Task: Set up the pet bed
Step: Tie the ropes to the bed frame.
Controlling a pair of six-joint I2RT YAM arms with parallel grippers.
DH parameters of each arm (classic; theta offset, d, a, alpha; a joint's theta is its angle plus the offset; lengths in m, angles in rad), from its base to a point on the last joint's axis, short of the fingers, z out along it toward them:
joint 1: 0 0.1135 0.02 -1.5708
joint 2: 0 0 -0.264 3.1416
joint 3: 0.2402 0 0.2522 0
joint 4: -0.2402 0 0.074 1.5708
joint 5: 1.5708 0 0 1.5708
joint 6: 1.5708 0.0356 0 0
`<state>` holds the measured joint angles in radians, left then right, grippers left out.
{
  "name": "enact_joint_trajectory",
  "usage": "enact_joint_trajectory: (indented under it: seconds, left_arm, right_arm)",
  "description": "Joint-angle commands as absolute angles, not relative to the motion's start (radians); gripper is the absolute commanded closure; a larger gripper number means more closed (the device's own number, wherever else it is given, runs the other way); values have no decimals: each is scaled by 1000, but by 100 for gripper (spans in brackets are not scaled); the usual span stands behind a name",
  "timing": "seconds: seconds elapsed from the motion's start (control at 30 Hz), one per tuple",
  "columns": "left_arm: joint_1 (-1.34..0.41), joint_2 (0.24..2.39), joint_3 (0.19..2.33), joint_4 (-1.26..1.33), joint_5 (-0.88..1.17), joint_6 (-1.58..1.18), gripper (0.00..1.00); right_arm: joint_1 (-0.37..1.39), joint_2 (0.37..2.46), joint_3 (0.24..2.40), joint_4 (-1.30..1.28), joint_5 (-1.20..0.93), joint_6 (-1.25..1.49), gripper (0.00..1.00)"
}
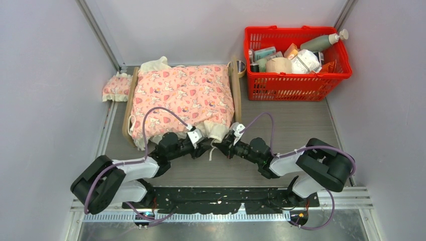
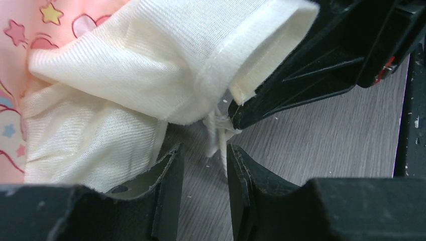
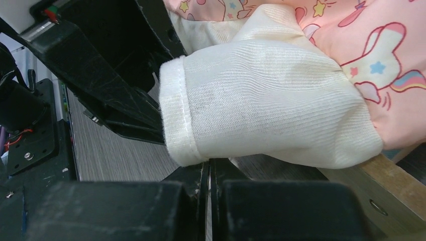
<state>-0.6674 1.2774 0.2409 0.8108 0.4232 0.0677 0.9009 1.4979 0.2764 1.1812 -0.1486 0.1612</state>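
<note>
The pet bed (image 1: 235,93) lies just ahead of both grippers, its near side right at their fingertips and its length running left to right in front of them. Only its plywood end rails show. The rest is under a pink patterned blanket (image 1: 183,95), which covers the top and hangs over the near side. A bit of rail also shows in the right wrist view, low and to the right of the fingers.

The blanket's cream frill (image 3: 271,115) bunches at the near side, directly above the right gripper (image 3: 208,175). The frill's hemmed edge rests on that gripper's tips. Its jaws are pressed together with no gap. I cannot tell whether a thread of the frill is nipped between them.

The left gripper (image 2: 203,170) faces the right one tip to tip. Its fingers (image 2: 171,186) stand apart, with bare table visible in the gap and nothing clamped. A fold of the frill lies over the left-hand finger, and a thin cream strand (image 2: 213,135) dangles just beyond the gap, beside the other gripper's tip.

The grey wood-grain table (image 1: 296,125) lies under both arms. A small pink frilled pillow (image 1: 116,86) sits on it well beyond the left gripper, against the bed's far left corner. Far ahead of the right gripper, off to its right, stands a red basket (image 1: 296,85) full of packets and a bottle (image 1: 321,42).
</note>
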Motion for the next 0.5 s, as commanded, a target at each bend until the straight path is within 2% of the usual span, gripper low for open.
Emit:
enact_joint_trajectory:
  seconds: [0.0,0.17,0.47]
  left_arm:
    - [-664,1164,247,697,425,116,60]
    - [-665,1127,244,679,381,24,57]
    - [-666,1257,320,746,422,6,55]
  right_arm:
    - [896,1428,259,1166,-95,169,95]
    - [897,1414,296,1039,15,142,95]
    - [897,1438,319,980,145,158,95]
